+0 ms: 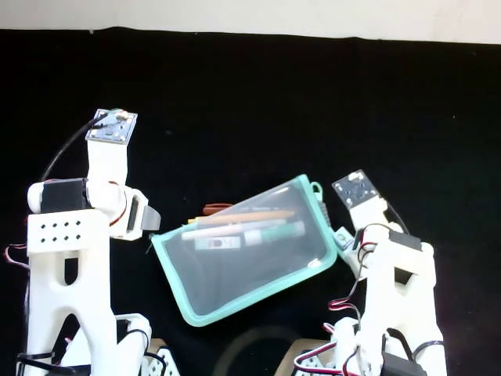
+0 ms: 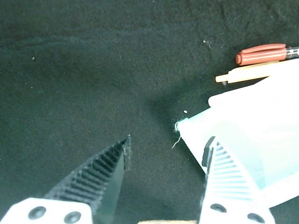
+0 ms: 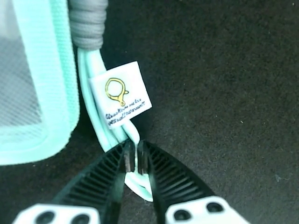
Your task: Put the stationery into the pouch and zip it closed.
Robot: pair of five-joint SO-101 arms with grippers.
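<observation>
The zipping stage looks close: the right hand (image 3: 136,158) is clamped on the mint loop (image 3: 119,136) at one corner of the pouch (image 1: 250,266), which lies mid-desk toward the near edge. The left hand (image 2: 169,141) gapes over the opposite corner, gripping nothing. A brown pen (image 2: 261,53) and pencil (image 2: 245,73) poke past its edge, so they likely need nudging in first. Black cloth covers the desk (image 1: 235,94); a pale wall (image 1: 313,16) runs behind.
</observation>
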